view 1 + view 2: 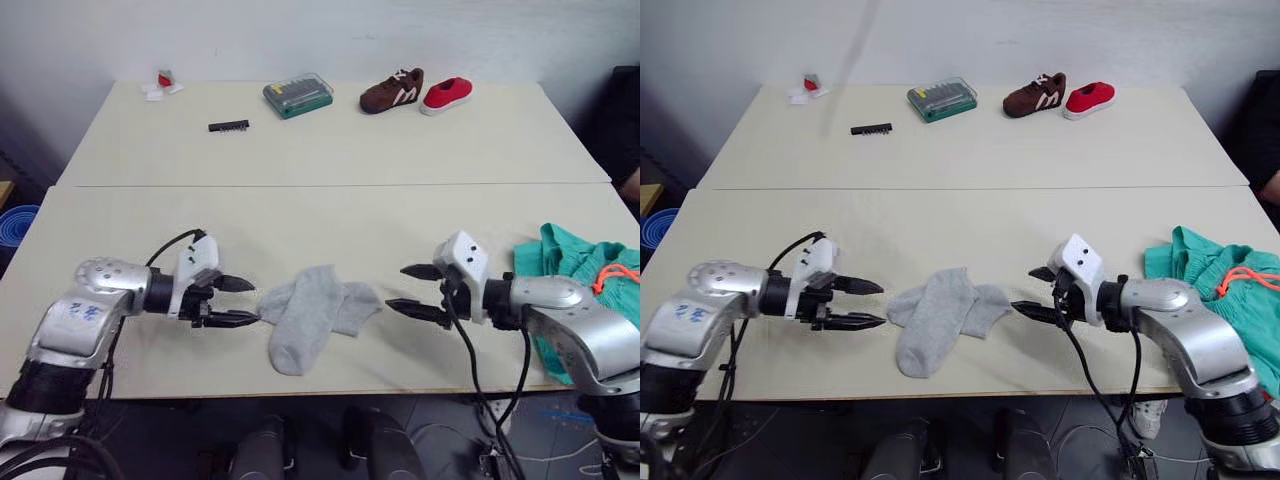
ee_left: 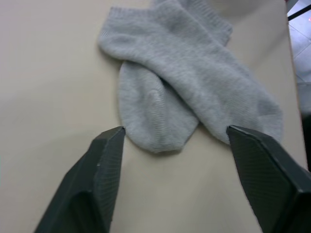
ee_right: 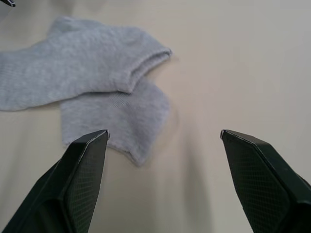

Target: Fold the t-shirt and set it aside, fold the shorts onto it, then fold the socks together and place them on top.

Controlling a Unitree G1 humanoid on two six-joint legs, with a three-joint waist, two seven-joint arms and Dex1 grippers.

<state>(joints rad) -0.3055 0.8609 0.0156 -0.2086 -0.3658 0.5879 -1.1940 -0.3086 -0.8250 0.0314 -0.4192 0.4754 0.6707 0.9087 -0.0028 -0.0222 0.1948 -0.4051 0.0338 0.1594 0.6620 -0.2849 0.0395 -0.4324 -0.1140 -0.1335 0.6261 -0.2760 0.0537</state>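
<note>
light: even, soft | shadows: faint | glare: none | wrist foreground blurred

- Two grey socks (image 1: 312, 318), one overlapping the other.
- One pair of teal shorts (image 1: 575, 262).
- Two shoes: one brown (image 1: 392, 91), one red (image 1: 446, 95).
- One green case (image 1: 298, 95).
- One black strip (image 1: 228, 126), possibly a bit holder.
- Two tables (image 1: 330, 150).

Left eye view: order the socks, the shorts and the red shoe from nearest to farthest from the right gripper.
1. The socks, just to the left of the right gripper.
2. The shorts, behind its arm on the right.
3. The red shoe, at the far edge.
</note>
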